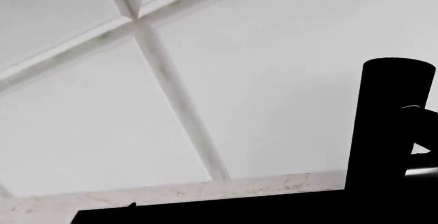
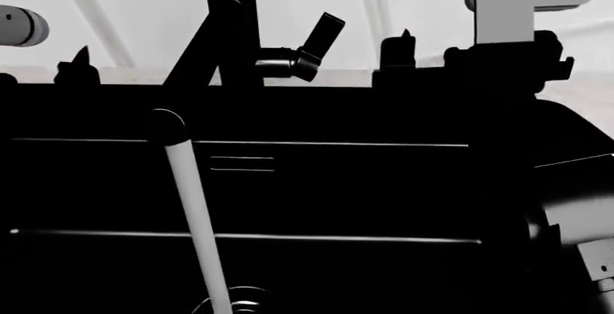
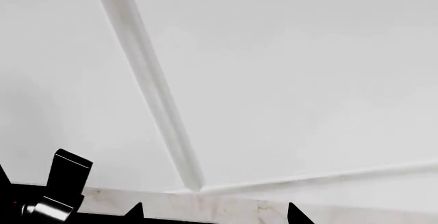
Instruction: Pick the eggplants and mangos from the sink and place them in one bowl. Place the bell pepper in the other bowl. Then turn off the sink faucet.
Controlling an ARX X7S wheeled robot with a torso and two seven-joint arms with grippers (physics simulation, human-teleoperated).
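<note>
The glossy black sink (image 2: 336,192) fills the head view, with its round drain (image 2: 240,303) at the bottom edge. The black faucet (image 2: 230,26) stands at its back rim. Its side lever (image 2: 321,34) points up to the right, and water (image 2: 197,220) runs from the spout tip (image 2: 165,123). My left gripper (image 2: 39,73) hovers over the back rim left of the faucet, open and empty; its wrist view shows the faucet column (image 1: 393,121). My right gripper (image 3: 214,212) is open and empty over the back rim, right of the lever (image 3: 65,178). Eggplants, mangos, bell pepper and bowls are out of view.
A pale marble counter strip (image 3: 226,203) runs behind the sink, below a white tiled wall (image 1: 274,80) with grey grout lines. My right arm (image 2: 566,213) reaches over the right side of the basin.
</note>
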